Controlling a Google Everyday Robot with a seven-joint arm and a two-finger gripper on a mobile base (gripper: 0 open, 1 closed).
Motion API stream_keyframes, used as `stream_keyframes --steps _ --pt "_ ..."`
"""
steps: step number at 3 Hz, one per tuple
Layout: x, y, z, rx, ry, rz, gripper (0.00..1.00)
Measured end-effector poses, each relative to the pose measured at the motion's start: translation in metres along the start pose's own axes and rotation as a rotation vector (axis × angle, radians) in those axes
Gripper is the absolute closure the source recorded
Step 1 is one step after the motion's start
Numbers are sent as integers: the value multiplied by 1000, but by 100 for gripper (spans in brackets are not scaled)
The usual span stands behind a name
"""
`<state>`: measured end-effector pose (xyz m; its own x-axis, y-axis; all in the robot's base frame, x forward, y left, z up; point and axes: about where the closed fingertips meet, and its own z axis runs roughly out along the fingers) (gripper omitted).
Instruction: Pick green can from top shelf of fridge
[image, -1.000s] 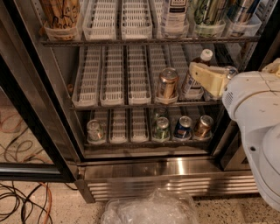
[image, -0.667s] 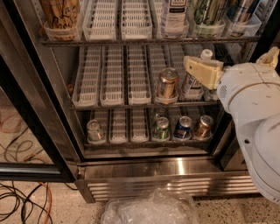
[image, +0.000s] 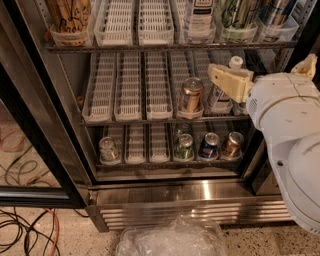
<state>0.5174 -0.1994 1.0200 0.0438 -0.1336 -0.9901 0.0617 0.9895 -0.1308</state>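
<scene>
The fridge (image: 190, 192) stands open in front of me. Its top shelf (image: 165, 46) holds white slotted lane trays. The green can (image: 235, 12), pale green with white streaks, stands at the right of that shelf, its top cut off by the frame edge. My gripper (image: 260, 75) is at the right, in front of the middle shelf and below the green can. One cream finger (image: 227, 82) points left and the other (image: 306, 65) sits far right. The jaws are apart and hold nothing.
On the top shelf are a brown patterned container (image: 67, 15), a clear bottle (image: 199, 12) and a dark can (image: 272, 12). A copper can (image: 190, 95) and a white bottle (image: 220, 95) stand on the middle shelf. Several cans stand on the bottom shelf (image: 170, 162). A plastic bag (image: 172, 240) and cables (image: 20, 235) lie on the floor.
My gripper and arm have moved left and slightly up, further in front of the middle shelf. The cans have not moved.
</scene>
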Motion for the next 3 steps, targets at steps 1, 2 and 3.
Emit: stream_keyframes --steps 1,2,3 --pt "-3 2 8 1 -54 39 0" --pt "-1 -6 19 30 -132 50 0" --pt "-1 -5 19 31 -133 50 0"
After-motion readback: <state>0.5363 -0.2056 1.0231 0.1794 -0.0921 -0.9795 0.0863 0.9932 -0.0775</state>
